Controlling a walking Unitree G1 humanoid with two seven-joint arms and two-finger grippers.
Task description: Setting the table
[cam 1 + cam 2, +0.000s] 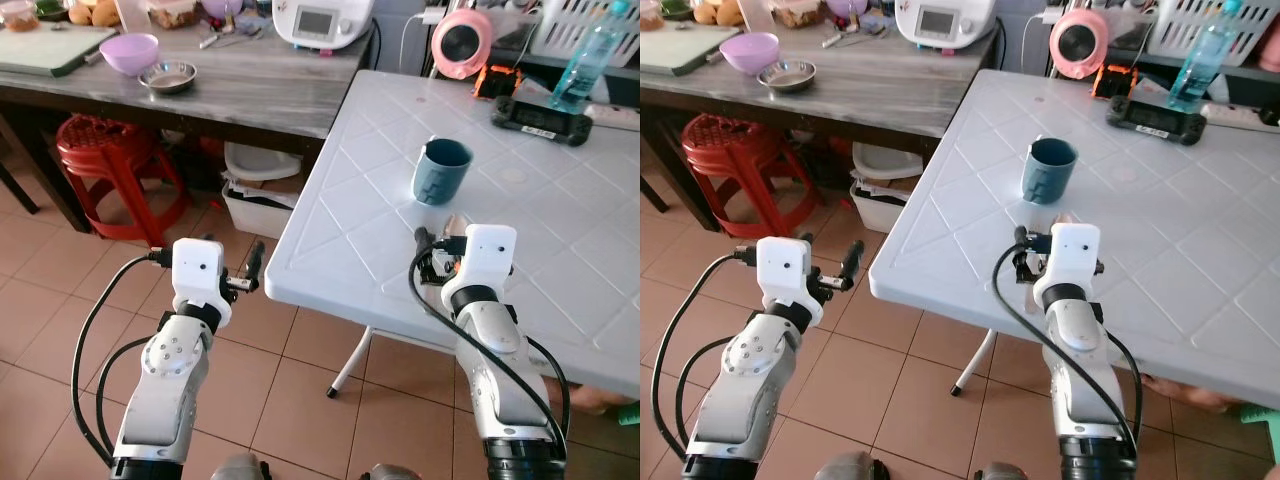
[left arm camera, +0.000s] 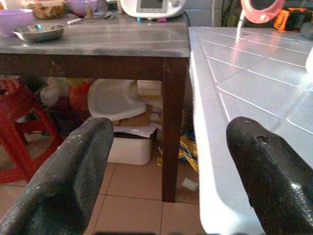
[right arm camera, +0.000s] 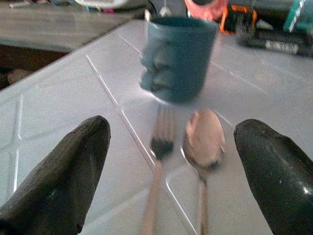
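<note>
A teal mug [image 1: 441, 170] stands on the white plastic table [image 1: 340, 250]. Just in front of it a fork [image 3: 159, 147] and a spoon [image 3: 203, 144] lie side by side on the table, heads toward the mug. My right gripper [image 3: 171, 129] hovers low over their handles, open, one finger to each side of the pair and holding nothing. My left gripper [image 1: 245, 272] is open and empty, out over the floor off the table's left edge, level with the table's rim.
A dark wooden table [image 1: 250, 95] at the left carries a purple bowl [image 1: 129, 52], a metal bowl [image 1: 168, 76] and a white appliance [image 1: 322, 22]. Beneath and beside it are a red stool [image 1: 105, 150] and a white bin [image 1: 255, 205]. A bottle [image 1: 590, 55] and a black device [image 1: 540, 120] sit far back on the white table.
</note>
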